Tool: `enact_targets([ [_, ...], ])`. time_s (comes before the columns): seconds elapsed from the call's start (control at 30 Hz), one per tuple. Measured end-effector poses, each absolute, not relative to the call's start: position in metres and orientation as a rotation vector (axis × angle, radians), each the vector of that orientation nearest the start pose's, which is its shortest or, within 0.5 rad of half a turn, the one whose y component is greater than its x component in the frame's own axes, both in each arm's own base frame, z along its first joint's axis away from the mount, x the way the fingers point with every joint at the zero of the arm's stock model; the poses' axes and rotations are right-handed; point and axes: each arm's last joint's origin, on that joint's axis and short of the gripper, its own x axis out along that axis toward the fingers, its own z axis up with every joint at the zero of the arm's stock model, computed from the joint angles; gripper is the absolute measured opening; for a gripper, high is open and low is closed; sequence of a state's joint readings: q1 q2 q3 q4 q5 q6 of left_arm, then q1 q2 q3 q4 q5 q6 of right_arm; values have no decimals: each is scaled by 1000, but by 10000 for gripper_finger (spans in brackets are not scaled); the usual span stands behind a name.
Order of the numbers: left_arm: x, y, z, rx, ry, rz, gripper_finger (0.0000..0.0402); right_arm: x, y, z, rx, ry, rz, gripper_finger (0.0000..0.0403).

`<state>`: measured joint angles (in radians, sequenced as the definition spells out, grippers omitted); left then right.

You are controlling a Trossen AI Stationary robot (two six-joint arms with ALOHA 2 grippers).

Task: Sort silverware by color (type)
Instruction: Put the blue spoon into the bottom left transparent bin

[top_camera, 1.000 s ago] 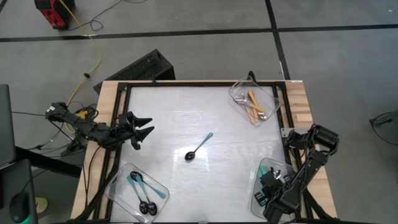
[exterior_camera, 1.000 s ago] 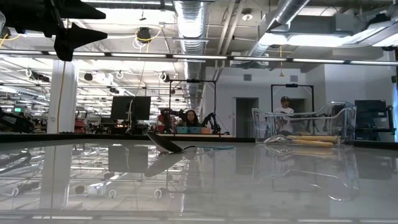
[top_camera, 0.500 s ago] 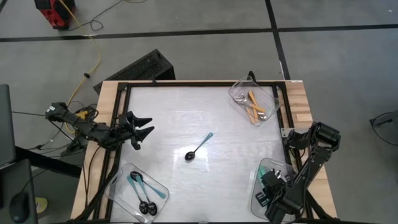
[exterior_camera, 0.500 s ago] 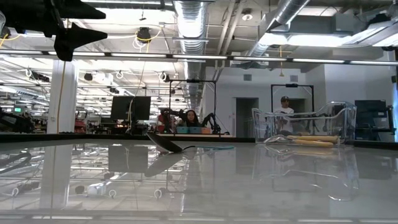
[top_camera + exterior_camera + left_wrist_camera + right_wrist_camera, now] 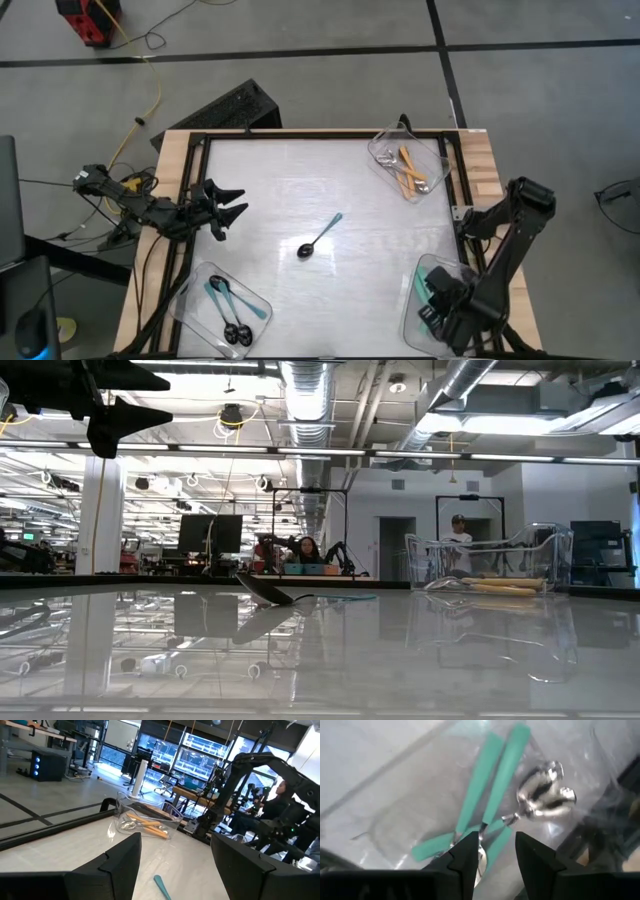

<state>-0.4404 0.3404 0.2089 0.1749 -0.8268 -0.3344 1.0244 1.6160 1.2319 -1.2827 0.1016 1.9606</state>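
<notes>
Seen from above, your right gripper point(image 5: 437, 300) is rising over the clear tray point(image 5: 412, 315) at the table's five o'clock corner, its fingers point(image 5: 465, 855) set narrowly apart with nothing between them. Just beyond the tips lie the teal-green spoons point(image 5: 492, 785), silver bowls bunched together, one handle running under the gap. They look delivered, so the step in hand is most likely pulling clear of that tray.

Lift straight up before you swing away; the handles overlap and a dragged fingertip could flick one over the thin tray wall.

One blue-handled spoon point(image 5: 320, 236) lies alone near the table's centre, black bowl toward seven o'clock, handle toward one o'clock. Its mates rest in the tray at seven o'clock point(image 5: 225, 305); the orange-handled spoons point(image 5: 410, 170) fill the tray at one o'clock point(image 5: 385, 148).

Your left gripper point(image 5: 228, 205) hovers at nine o'clock, jaws spread wide and empty, the closer arm for that last spoon. Come down across the handle, not along it, and grip mid-handle, since the bowl end tilts up off the table point(image 5: 320, 650) and may pivot if pinched near the tip.
</notes>
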Motion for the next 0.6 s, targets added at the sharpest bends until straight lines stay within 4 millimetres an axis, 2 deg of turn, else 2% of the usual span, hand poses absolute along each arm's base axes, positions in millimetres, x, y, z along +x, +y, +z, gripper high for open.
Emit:
enact_targets([
  [0.3, 108, -27, 223, -356, -99, 377, 226, 163, 199, 265, 545, 1144, -609, 152],
  [0.6, 108, -27, 223, -357, -100, 377, 226, 212, 168, 274, 329, 1051, -406, 152],
])
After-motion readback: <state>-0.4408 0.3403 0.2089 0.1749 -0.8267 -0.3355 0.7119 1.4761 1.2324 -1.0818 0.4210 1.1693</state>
